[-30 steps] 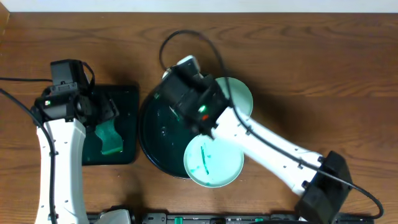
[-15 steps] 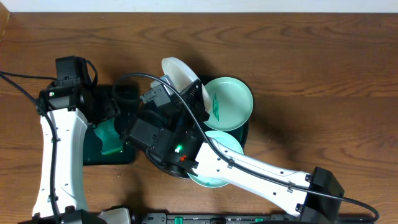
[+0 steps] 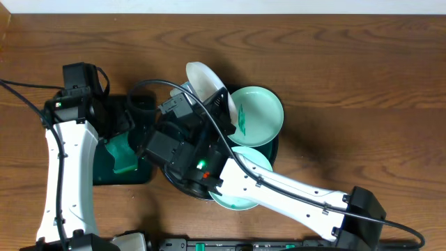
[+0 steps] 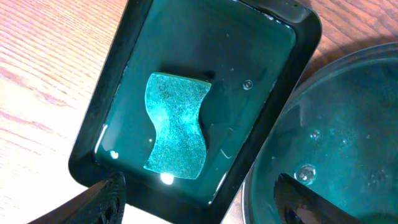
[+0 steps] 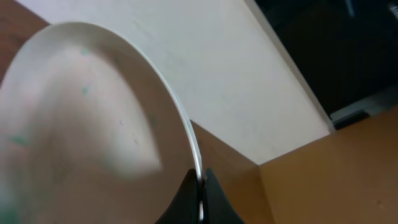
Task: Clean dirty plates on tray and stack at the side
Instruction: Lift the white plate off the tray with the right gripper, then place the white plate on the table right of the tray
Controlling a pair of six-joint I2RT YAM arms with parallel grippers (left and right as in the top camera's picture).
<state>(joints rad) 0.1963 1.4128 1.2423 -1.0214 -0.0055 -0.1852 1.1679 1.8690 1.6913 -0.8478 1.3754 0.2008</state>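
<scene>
Right pincer (image 5: 200,188) clamped on white plate (image 5: 93,124) rim, plate tilted on edge, smeared turquoise plate (image 3: 259,115) just beside it. We see left pincer (image 4: 200,199) apart, green sponge (image 4: 177,127) below it, round tray (image 4: 348,143) alongside.

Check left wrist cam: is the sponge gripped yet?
No, the green sponge lies free in the small rectangular tray, and the left pincer has its fingers wide apart, not touching it.

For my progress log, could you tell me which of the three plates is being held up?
The white plate, tilted with its rim pinched in the right gripper; both turquoise plates lie flat on the tray.
</scene>
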